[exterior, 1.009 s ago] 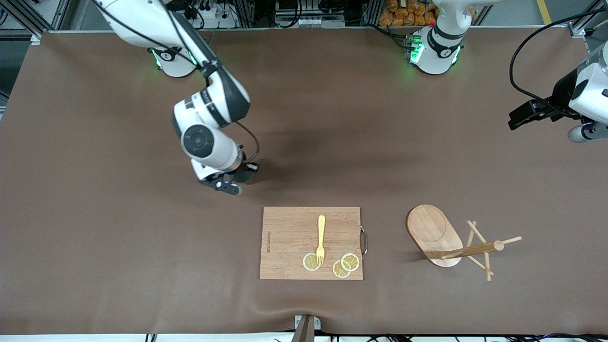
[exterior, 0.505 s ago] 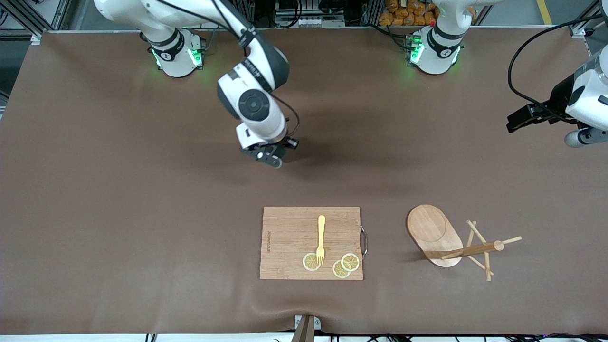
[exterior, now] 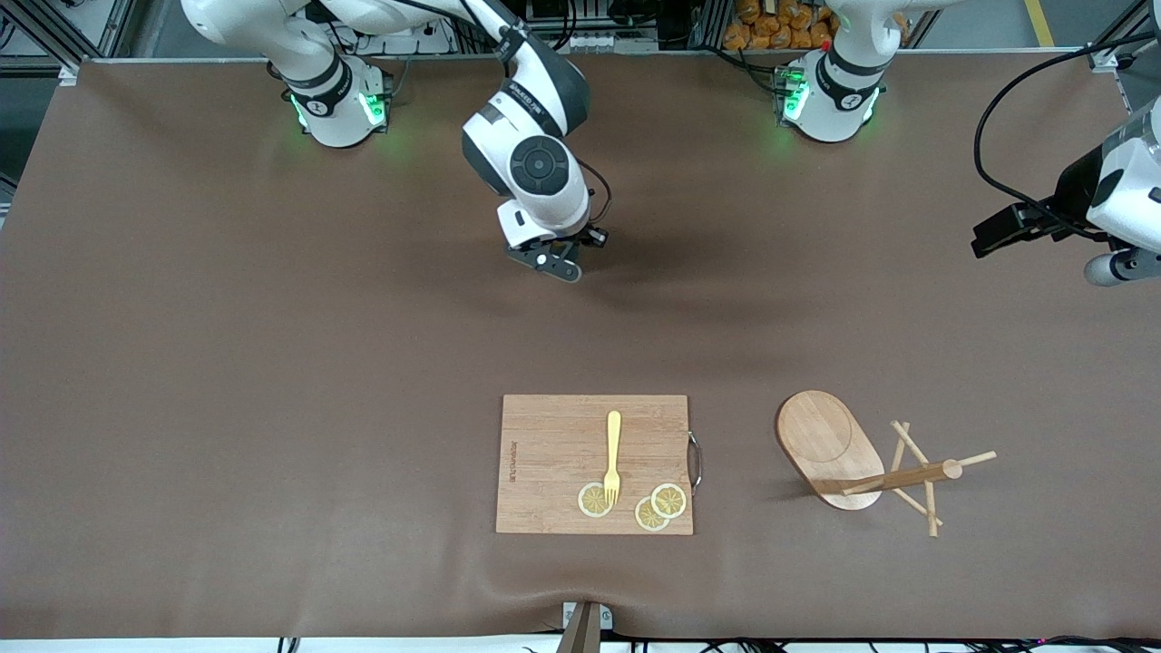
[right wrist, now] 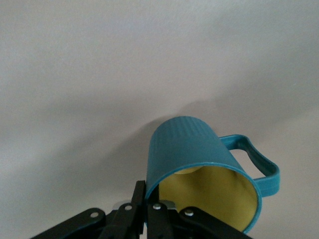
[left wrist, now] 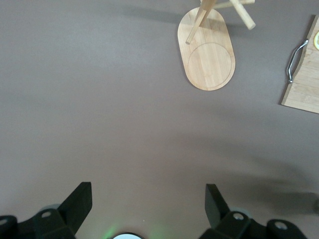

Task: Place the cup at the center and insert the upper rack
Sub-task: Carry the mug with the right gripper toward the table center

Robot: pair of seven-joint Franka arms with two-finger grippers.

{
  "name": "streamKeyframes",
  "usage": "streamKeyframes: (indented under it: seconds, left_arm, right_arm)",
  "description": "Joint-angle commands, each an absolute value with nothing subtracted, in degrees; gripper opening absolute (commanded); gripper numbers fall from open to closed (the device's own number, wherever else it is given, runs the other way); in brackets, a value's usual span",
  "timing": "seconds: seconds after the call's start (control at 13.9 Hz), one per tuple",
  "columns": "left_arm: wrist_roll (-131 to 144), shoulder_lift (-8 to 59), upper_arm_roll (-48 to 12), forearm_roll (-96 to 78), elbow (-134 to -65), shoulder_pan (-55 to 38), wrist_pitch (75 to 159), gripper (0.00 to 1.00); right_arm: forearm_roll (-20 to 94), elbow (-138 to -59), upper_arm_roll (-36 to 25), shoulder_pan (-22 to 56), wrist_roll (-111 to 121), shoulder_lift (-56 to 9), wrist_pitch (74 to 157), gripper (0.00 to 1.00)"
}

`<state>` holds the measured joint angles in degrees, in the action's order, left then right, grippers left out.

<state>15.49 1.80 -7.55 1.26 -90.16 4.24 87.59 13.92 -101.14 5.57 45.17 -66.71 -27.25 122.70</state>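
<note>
Table (exterior: 272,363) open mid-span; cutting board (exterior: 553,453), upper rack (exterior: 830,449) obstruct nearer edge.

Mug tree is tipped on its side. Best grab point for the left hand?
Likely the central pole of the mug tree, on the bare stretch between the oval base and the pegs, coming from above with fingers straddling it. The pole lies nearly level and is thin; the base stands on edge and looks too broad. The left hand is open, up above the table.

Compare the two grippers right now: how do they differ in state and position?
The right gripper is shut on the rim of the teal cup, carrying it over bare table mat between the arm bases and the cutting board. The left gripper is open and holds nothing, waiting in the air toward the left arm's end of the table, with the mug tree in its wrist view. Both are off the table.
</note>
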Motion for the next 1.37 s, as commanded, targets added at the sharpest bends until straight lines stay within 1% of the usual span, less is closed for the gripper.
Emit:
streamKeyframes:
  seconds: [0.0, 0.36, 0.72, 1.3]
  left_arm:
    - [14.33, 3.34, -7.65, 2.81, -89.21, 4.48, 88.59, 1.00]
    - [14.15, 4.75, -7.82, 3.87, -89.47, 4.39, 90.79, 1.00]
    - [17.30, 3.87, -8.52, 3.69, -89.39, 3.96, 89.39, 1.00]
    - [20.46, 1.85, -10.28, 3.43, -89.38, 3.95, 89.12, 1.00]
  right_arm:
    - [15.12, -100.20, 4.66, 48.24, -71.26, -29.26, 125.67, 0.00]
    - [15.12, -98.97, 4.57, 49.74, -76.18, -31.64, 126.47, 0.00]
    - [15.12, -98.17, 4.66, 49.83, -81.28, -32.08, 126.47, 0.00]
    - [14.24, -97.73, 4.57, 50.27, -80.60, -33.66, 127.79, 0.00]
